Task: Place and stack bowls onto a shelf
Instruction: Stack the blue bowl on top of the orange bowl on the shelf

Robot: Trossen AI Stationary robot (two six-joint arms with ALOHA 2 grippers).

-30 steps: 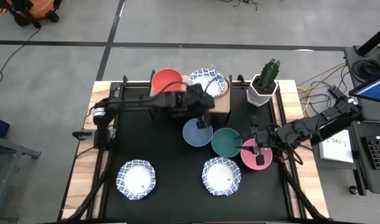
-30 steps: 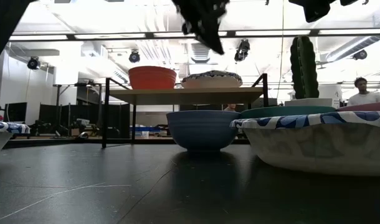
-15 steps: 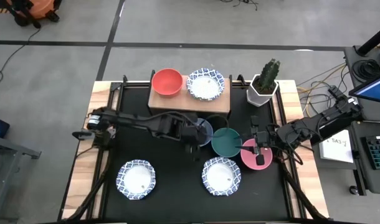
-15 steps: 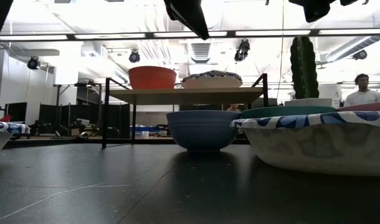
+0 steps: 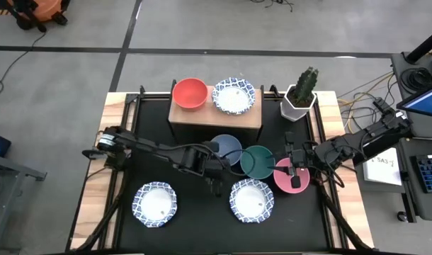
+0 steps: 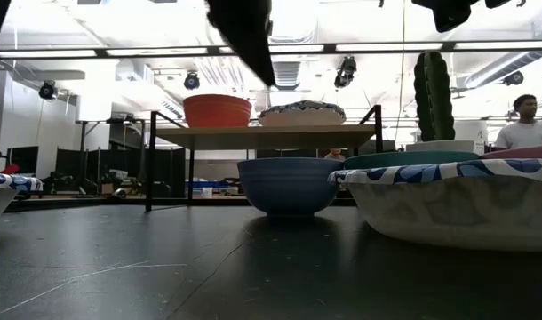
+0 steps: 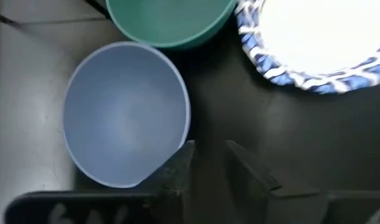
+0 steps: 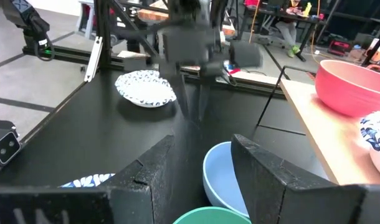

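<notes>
Two bowls are sitting on the shelf (image 5: 214, 113) | blue bowl (image 7: 124, 114) is lying just beside my left gripper (image 7: 210, 163), its fingers parted, holding nothing | my right gripper (image 5: 292, 168) is hovering open above the pink bowl (image 5: 292, 178)

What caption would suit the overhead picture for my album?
Two bowls sit on the shelf while the left gripper hovers near the blue bowl.
</notes>
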